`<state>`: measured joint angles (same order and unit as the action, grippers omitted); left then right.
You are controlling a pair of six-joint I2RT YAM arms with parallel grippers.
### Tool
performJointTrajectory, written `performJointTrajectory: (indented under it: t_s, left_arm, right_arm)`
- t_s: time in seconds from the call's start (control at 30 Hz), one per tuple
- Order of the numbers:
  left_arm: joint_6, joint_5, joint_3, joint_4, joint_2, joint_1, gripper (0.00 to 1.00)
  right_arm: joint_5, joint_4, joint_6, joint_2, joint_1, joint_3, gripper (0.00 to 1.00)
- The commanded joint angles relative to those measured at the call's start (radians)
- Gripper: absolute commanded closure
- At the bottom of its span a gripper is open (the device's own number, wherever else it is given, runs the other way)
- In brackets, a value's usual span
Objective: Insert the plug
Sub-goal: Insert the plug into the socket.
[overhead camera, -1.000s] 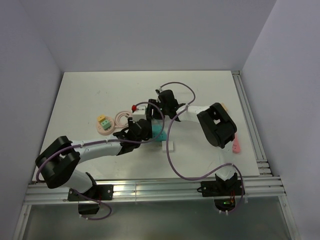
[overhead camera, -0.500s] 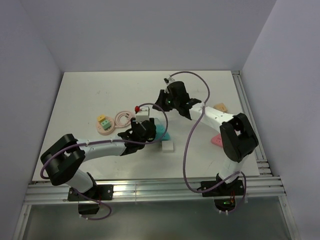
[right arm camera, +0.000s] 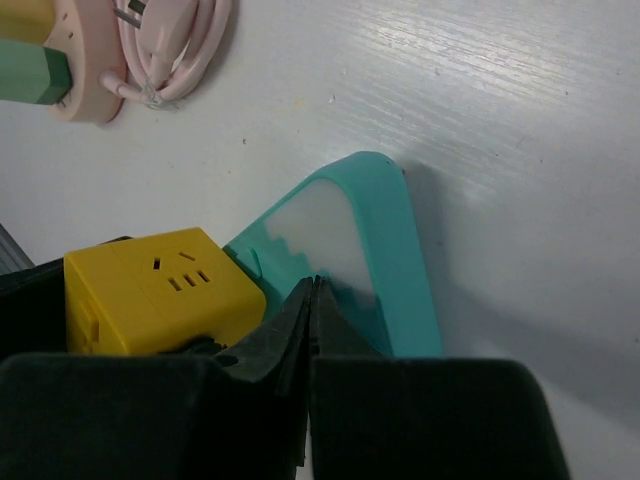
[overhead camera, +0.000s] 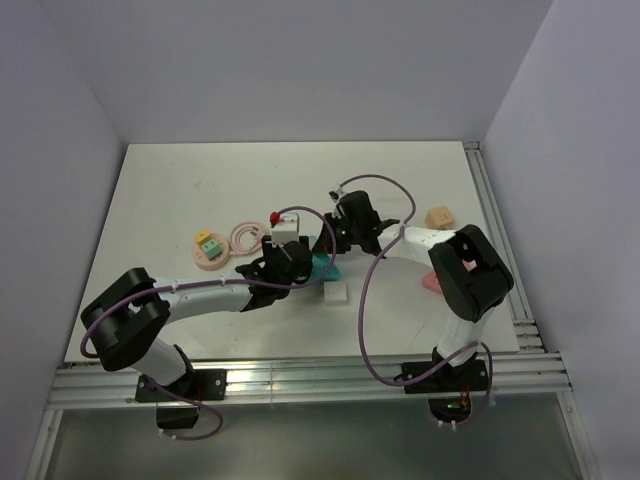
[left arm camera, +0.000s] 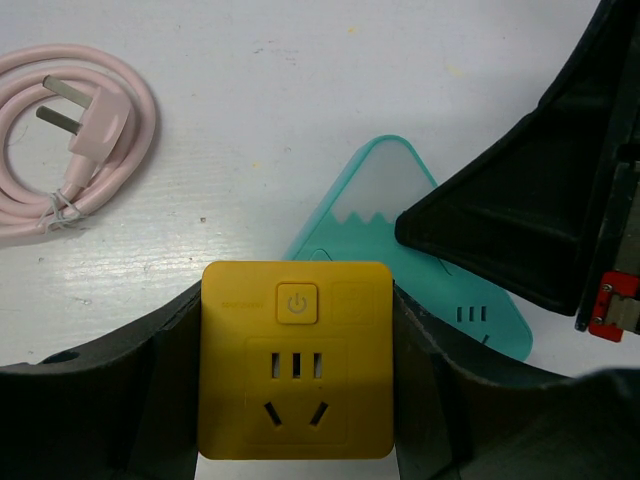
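Beside cube [left arm camera: 296,400]: one power socket [left arm camera: 372,210], teal, partly hidden under right claw [right arm camera: 311,288], tips pressed together. Left claw [left arm camera: 296,335] pinches cube.

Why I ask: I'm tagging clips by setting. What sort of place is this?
Probably a robotics lab test cell: a white table boxed in by plain walls, two robot arms bolted to an aluminium rail, and a yellow socket cube and coiled pink cable as props.
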<state>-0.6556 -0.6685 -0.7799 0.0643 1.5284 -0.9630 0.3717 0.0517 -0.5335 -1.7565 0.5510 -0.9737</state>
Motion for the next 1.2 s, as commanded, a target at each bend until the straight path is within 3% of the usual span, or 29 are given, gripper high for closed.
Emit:
performJointTrajectory:
  t_s: [0.0,0.7,1.17]
  left_arm:
    - [-0.003,0.095,0.06,-0.146,0.019,-0.025,1.0]
    - [-0.088,-0.068,0.149,-0.015,0.128,-0.178,1.0]
    - [-0.016,0.016,0.177,0.123,0.194,-0.18,1.0]
  right_arm:
    - [-0.008,0.039,0.012,-0.034,-0.005,0.006,1.0]
    - [0.09,0.1,-0.042,-0.144,-0.029,0.023,1.0]
    - [0.11,0.145,-0.037,-0.094,-0.057,0.052,1.0]
